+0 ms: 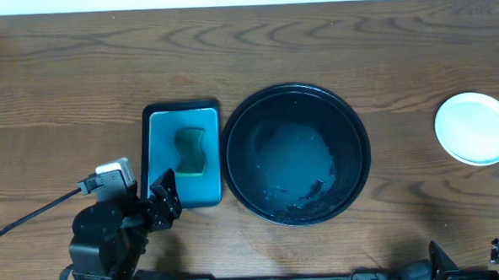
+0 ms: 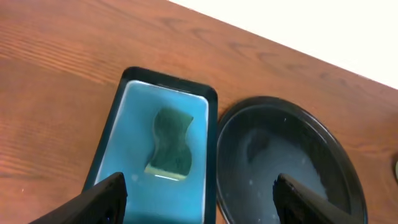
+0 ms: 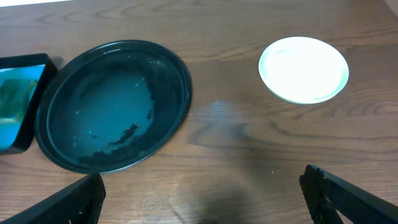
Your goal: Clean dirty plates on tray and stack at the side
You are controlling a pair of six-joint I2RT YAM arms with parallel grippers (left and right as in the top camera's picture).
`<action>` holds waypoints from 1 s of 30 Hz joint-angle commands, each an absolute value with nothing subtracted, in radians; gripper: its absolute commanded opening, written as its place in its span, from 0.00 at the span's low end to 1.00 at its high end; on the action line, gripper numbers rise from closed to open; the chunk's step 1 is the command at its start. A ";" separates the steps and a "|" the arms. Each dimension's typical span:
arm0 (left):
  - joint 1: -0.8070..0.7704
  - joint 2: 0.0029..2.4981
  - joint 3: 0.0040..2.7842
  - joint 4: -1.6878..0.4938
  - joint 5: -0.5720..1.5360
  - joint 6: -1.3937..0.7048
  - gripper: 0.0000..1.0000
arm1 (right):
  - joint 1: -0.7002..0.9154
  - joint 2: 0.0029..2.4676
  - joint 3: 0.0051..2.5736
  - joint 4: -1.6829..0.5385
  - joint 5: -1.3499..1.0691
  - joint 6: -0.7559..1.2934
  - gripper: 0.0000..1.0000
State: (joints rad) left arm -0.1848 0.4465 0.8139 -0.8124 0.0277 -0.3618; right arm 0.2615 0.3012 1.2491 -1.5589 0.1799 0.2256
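The round black tray (image 1: 296, 151) sits mid-table with no plate on it, only wet smears and dark specks on its floor (image 3: 112, 102). At the far right of the table lies a pale white plate (image 1: 476, 127), clean on top (image 3: 303, 68); whether others lie under it I cannot tell. My left gripper (image 1: 161, 203) hovers open at the near end of the teal tray, nothing between its fingers (image 2: 199, 186). My right gripper (image 3: 202, 180) stands wide open over bare wood near the front edge, between the black tray and the plate.
A teal rectangular tray (image 1: 160, 131) with a black rim lies just left of the black tray and holds a green sponge (image 1: 191, 151), seen also in the left wrist view (image 2: 171, 142). A black cable (image 1: 25, 217) runs left from the left arm.
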 commanded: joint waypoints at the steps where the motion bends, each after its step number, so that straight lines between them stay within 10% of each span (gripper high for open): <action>1: -0.182 0.443 0.818 -0.808 0.034 -0.352 0.76 | 0.256 0.311 1.247 -1.559 0.182 0.224 0.99; 16: -0.107 0.414 0.799 -0.698 0.049 -0.128 0.77 | 0.256 0.311 1.247 -1.559 0.182 0.223 0.99; 30: -0.036 0.216 0.496 -0.144 0.072 0.119 0.77 | 0.256 0.311 1.247 -1.559 0.182 0.223 0.99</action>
State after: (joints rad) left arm -0.0452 0.2539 0.5739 -0.2104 0.0582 0.0532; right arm 0.2615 0.3012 1.2488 -1.5589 0.1795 0.2256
